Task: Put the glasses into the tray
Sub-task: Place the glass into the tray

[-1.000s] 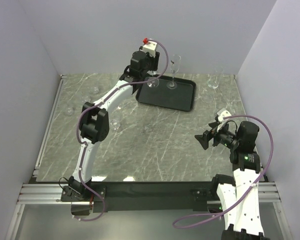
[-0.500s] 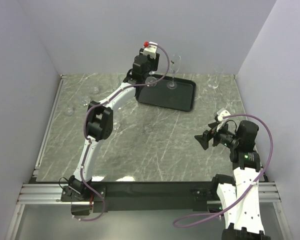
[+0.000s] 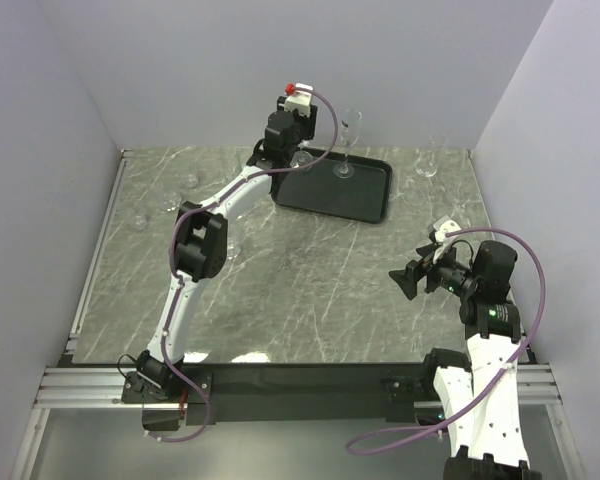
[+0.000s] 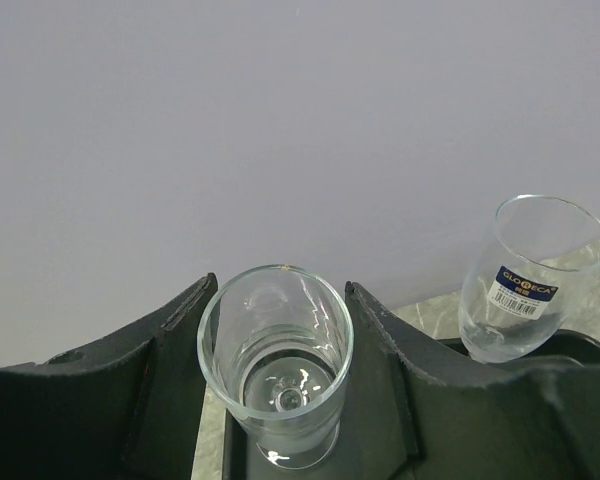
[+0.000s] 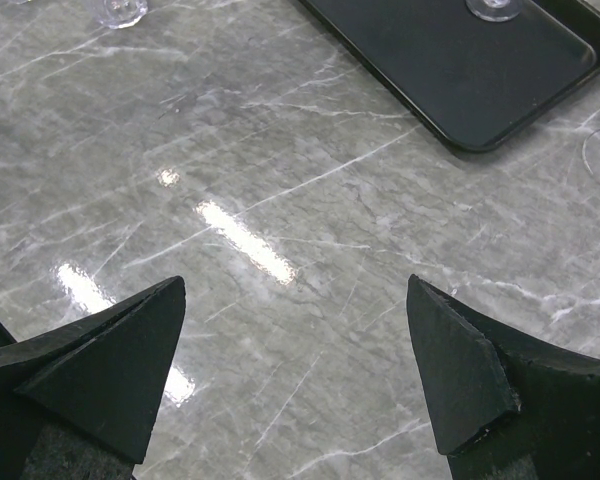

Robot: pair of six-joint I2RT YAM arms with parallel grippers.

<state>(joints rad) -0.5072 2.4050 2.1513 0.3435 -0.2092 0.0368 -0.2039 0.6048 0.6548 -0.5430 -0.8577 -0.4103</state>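
Right gripper (image 3: 405,281) empty in the near right, left gripper (image 4: 280,290) with a stemmed glass (image 4: 276,360) at the far tray (image 3: 365,200)

Near right, the right gripper hangs above the marble table (image 3: 310,290), its jaws spread wide with nothing between them. Farther out on the left a small glass (image 3: 140,221) stands on the table near the left edge, and a second small glass (image 3: 190,180) farther back. The black tray lies far of centre. Over its far left corner the left gripper's fingers (image 4: 170,380) press on either side of the stemmed glass, which is upright; whether its foot touches the tray cannot be told. Just right of it a labelled glass (image 4: 525,285) stands upright in the tray, and a tall glass (image 3: 427,170) stands on the table beyond the tray's right end
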